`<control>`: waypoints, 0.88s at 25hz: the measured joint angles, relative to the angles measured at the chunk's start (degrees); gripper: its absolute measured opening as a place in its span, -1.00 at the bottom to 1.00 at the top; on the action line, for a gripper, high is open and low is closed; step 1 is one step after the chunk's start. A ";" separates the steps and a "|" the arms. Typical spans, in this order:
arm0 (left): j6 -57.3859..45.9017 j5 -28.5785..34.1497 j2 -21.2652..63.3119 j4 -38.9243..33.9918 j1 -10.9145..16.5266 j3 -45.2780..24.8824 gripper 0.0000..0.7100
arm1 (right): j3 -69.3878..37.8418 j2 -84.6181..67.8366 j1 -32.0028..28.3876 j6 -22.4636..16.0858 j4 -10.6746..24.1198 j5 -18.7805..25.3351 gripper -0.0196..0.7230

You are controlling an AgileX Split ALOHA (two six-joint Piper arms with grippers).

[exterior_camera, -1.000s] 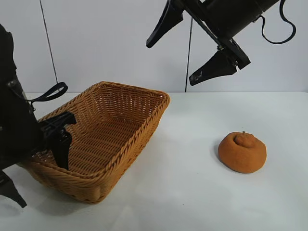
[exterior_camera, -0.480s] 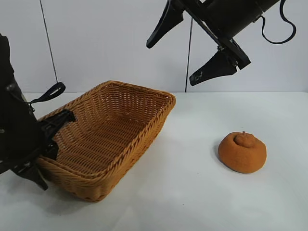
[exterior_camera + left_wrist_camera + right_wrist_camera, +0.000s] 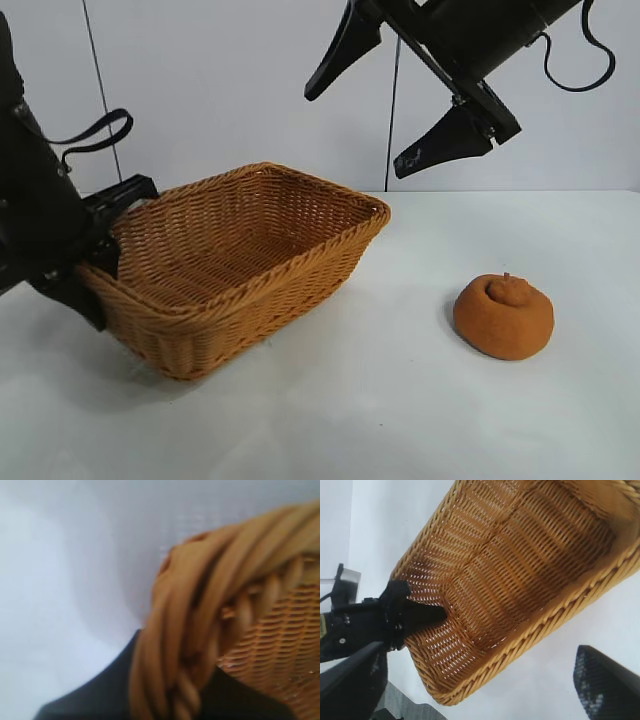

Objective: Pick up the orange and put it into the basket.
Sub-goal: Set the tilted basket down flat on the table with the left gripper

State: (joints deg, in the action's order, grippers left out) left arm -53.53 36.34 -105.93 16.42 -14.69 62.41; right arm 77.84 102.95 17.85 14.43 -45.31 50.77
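The orange, a dull orange-brown lump with a knob on top, lies on the white table at the right, apart from everything. The wicker basket sits left of centre, tilted, with its left end raised. My left gripper is shut on the braided rim at that left end, one finger inside the basket and one outside. It also shows in the right wrist view. My right gripper is open and empty, high above the table over the basket's right end. The right wrist view looks down into the basket.
The white table runs under both things, with a pale wall behind. Thin cables hang down the wall at the back. The table's edge and a grey floor show in the right wrist view.
My left gripper has closed on the basket's left rim and risen, lifting that end and shifting the basket to the right. The right arm and the orange have not moved.
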 joint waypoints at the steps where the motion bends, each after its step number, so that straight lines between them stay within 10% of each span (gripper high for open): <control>1: 1.48 0.64 0.00 0.38 1.04 1.10 -0.73 | 0.00 0.00 0.00 0.00 0.00 0.00 0.92; 10: 17.11 10.21 -1.06 0.59 8.17 10.19 -0.73 | 0.00 0.00 0.00 0.00 0.00 0.00 0.92; 22: 38.32 24.04 -9.13 0.28 7.28 21.16 -0.74 | 0.00 0.00 0.00 0.00 0.04 0.21 0.92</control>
State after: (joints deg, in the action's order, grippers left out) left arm -15.21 60.38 -115.06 16.70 -7.41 83.56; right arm 77.84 102.95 17.85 14.43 -45.27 50.98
